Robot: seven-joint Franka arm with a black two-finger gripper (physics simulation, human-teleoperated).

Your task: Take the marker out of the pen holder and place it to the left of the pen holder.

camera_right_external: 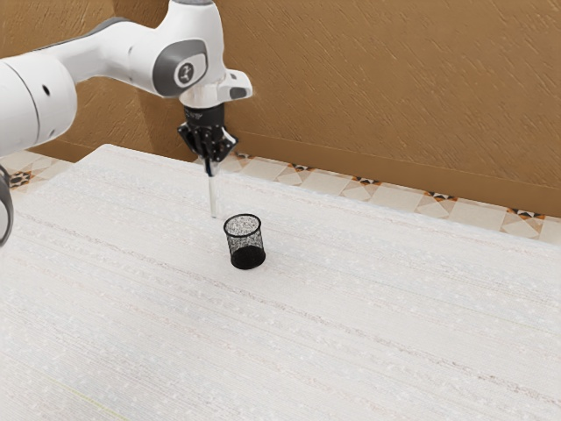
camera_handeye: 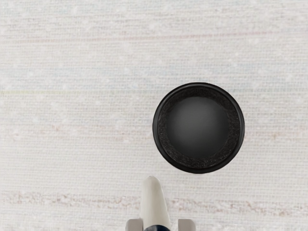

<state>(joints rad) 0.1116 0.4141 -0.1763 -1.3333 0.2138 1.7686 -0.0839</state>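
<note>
In the exterior view, my gripper [camera_right_external: 210, 168] is above the table, on the exterior view's left of the pen holder and behind it. It is shut on the marker [camera_right_external: 213, 197], a whitish stick hanging nearly upright below the fingers. The black mesh pen holder [camera_right_external: 246, 243] stands upright on the table. In the wrist view, the gripper [camera_handeye: 160, 224] has the marker [camera_handeye: 154, 199] between its fingertips, with a dark band at the near end. The marker's far end lies outside the round rim of the pen holder [camera_handeye: 198, 127], whose inside holds nothing visible.
A whitish, faintly striped table [camera_right_external: 351, 324] spreads around the pen holder. Behind its back edge are a patterned tile floor [camera_right_external: 368, 191] and a brown wall [camera_right_external: 394, 88].
</note>
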